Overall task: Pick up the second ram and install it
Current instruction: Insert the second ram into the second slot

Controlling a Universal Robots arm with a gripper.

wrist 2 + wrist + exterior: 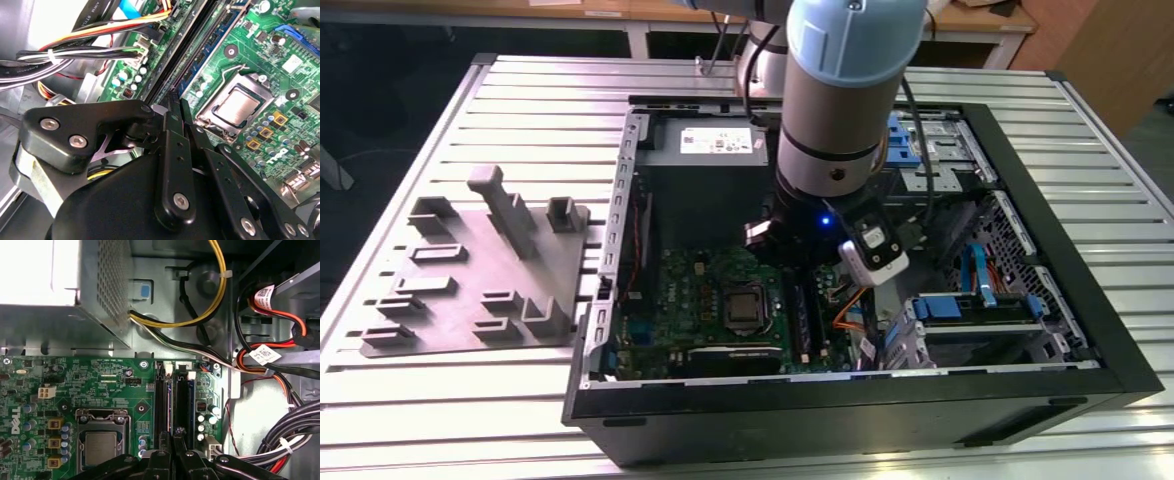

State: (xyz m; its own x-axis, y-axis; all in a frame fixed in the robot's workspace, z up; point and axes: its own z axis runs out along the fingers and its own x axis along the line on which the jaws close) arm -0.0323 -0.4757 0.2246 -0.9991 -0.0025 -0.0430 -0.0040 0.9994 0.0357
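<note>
PC BUILD: Inside the open black PC case (854, 405), the robot arm's black two-finger gripper (173, 437) hangs low over the large green motherboard (100, 372), just beside the silver square processor (100, 446). The gripper's fingers (161, 455) are drawn almost together, w/ only a sliver between them. They appear pinched on the second ram (170, 405), a long, thin blue-green circuit-board stick. It stands on edge along the dark memory slots (183, 400) next to the processor, on the side toward the bundled cables (295, 435). How deep it sits can't be told.

Judged from this, the stick is light and stiff but thin and brittle, and its chips and contact edge are easily damaged. It is best held by the bare top edge, approx. mid-length, and kept square to the slot. A tilt could jam it, and the smooth board might slip in a narrow pinch.
</note>
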